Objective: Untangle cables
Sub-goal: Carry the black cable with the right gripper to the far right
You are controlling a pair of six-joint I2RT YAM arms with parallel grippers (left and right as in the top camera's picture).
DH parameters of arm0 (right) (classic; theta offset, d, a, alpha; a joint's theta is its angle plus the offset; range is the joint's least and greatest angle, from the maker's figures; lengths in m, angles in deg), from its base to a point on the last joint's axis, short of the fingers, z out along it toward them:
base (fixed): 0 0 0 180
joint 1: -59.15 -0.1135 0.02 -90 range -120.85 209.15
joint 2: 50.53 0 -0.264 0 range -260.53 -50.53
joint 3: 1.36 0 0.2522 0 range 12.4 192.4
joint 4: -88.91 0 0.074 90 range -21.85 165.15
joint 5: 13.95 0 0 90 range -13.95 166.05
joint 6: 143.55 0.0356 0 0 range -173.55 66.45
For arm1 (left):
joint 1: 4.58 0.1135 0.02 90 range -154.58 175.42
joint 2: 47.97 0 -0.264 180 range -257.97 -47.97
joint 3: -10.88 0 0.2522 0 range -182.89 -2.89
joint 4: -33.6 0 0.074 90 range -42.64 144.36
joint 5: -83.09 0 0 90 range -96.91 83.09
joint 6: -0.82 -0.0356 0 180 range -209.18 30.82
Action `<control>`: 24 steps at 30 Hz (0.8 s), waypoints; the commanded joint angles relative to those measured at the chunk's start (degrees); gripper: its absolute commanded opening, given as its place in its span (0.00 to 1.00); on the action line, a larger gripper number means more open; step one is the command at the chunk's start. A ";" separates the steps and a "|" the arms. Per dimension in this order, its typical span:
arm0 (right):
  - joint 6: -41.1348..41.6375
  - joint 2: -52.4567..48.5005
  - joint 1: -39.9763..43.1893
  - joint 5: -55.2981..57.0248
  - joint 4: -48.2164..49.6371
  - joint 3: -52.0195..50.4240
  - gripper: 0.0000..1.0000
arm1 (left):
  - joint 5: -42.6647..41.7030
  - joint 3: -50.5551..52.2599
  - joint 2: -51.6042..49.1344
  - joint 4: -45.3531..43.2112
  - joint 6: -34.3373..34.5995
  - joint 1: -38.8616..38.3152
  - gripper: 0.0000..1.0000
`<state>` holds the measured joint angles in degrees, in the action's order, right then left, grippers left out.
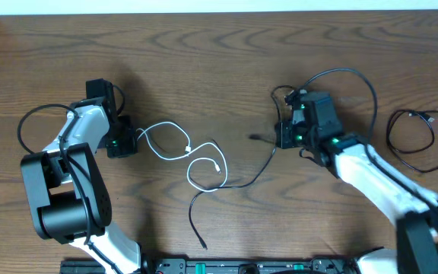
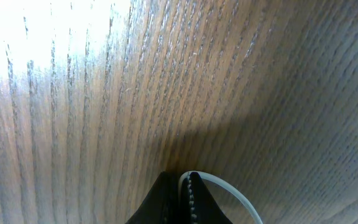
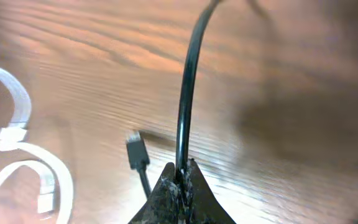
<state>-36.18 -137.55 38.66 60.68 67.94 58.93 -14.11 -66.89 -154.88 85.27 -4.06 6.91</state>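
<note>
The main risk is at the crossing. In the overhead view the lower loop of the white cable [image 2: 232, 190] lies over the black cable [image 3: 187, 81] near the middle of the table [image 1: 219, 61]. If the two arms draw apart along the 9-to-3 line, that loop will probably tighten around the black run instead of sliding off it. The black plug [image 3: 134, 149] is a second hazard: it hangs in the air from the right claw and could hook a white coil as it moves. Both holds are thin pinches near a cable end, so a sharp tug could also pull either cord out.

The left claw [image 2: 180, 178] is fully closed on the white cable, which comes out of the tips and curves off toward 4 o'clock in the left wrist view. From overhead, the cable runs from this claw toward 3 o'clock in two loose loops.

The right claw [image 3: 180, 169] is also clamped shut, gripping the black cable. In the right wrist view the cord rises from the tips toward 12 o'clock, and the plug sits just beside them at about 10 o'clock. From overhead, the black cable trails from this claw toward 8 o'clock, passes under the white loop, and ends near the table's 6 o'clock edge.
</note>
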 commanded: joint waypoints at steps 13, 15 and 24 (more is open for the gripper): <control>-10.10 30.73 0.04 -4.81 10.03 1.92 0.01 | 1.18 0.48 -0.48 0.83 -0.35 0.33 0.08; -11.61 34.47 0.04 -2.56 12.07 1.92 0.01 | 1.18 0.48 -0.48 0.83 -0.35 0.33 0.08; -17.22 42.86 0.04 21.57 13.05 1.90 0.01 | 1.18 0.48 -0.48 0.83 -0.35 0.33 0.08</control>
<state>-51.11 -95.44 38.66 68.83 80.99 59.76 -14.09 -66.89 -154.88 85.29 -4.08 6.91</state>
